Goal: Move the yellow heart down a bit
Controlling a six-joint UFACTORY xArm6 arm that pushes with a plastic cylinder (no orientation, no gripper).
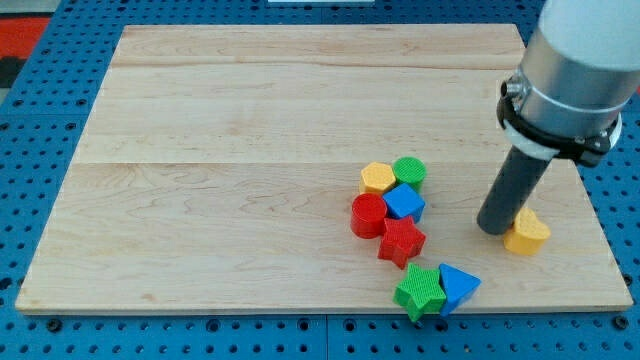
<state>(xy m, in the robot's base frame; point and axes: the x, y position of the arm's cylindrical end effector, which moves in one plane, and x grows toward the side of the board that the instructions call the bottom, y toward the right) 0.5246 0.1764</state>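
Note:
The yellow heart [527, 233] lies near the board's right edge, toward the view's bottom. My tip [495, 228] is the lower end of a dark rod that comes down from the view's top right. It stands just left of the heart, touching or nearly touching its left side. The rod hides a little of the heart's upper left.
A cluster lies left of the tip: yellow hexagon [377, 178], green cylinder [408, 171], blue block [404, 202], red cylinder [368, 215], red star [402, 241]. A green star [419, 291] and blue triangle [457, 286] lie near the bottom edge. The wooden board [220, 150] sits on blue pegboard.

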